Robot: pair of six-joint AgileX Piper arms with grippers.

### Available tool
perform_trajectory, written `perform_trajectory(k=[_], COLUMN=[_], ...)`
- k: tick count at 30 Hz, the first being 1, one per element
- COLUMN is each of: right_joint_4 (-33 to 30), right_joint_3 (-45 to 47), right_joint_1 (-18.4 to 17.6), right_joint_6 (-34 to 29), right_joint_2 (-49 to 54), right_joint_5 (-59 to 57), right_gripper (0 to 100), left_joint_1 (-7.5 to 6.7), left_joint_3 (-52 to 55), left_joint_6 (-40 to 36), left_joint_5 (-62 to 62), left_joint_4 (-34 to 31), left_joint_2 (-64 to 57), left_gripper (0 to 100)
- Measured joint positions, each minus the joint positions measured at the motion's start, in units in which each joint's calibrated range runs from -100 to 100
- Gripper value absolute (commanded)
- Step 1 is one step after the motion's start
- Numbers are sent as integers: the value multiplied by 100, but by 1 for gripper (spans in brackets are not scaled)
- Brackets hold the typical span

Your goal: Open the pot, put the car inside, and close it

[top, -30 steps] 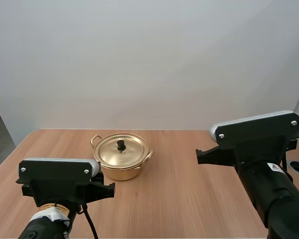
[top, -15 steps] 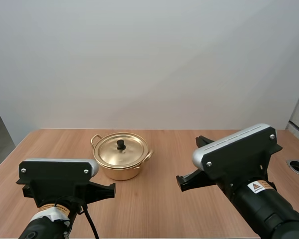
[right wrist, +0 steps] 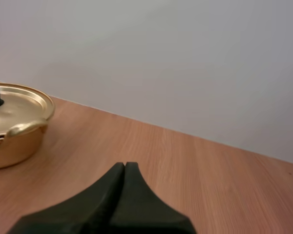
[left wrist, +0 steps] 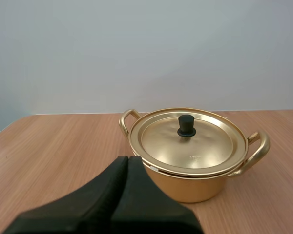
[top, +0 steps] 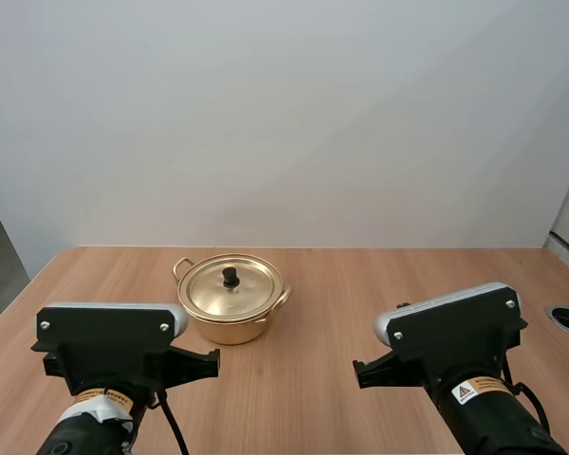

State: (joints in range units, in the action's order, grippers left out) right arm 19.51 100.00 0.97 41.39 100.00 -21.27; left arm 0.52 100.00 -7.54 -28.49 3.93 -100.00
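Presently the pot (top: 231, 301) is seen lidded a little left of the table's (top: 360, 294) centre, no car is seen, both grippers' fingers (left wrist: 124, 195) (right wrist: 122, 195) are pressed together, and either opening or completion is fitted.

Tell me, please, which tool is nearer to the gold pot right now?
Left. The left tool sits shut just in front of the pot, lid on. The right tool, also shut, is off to the pot's right.
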Motion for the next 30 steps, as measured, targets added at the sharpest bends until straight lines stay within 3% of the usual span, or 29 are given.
perform_trajectory(k=[14, 20, 30], right_joint_4=[-2158, -2187, -2187], right_joint_3=[0, 0, 0], right_joint_1=[80, 80, 80], right_joint_6=[-2049, -2757, -2796], right_joint_2=[0, 0, 0], right_joint_5=[-974, -974, -974], right_gripper=[0, 0, 0], left_joint_1=[0, 0, 0], left_joint_3=[0, 0, 0], left_joint_6=[0, 0, 0], left_joint_5=[0, 0, 0], left_joint_4=[0, 0, 0], left_joint_2=[0, 0, 0], left_gripper=[0, 0, 0])
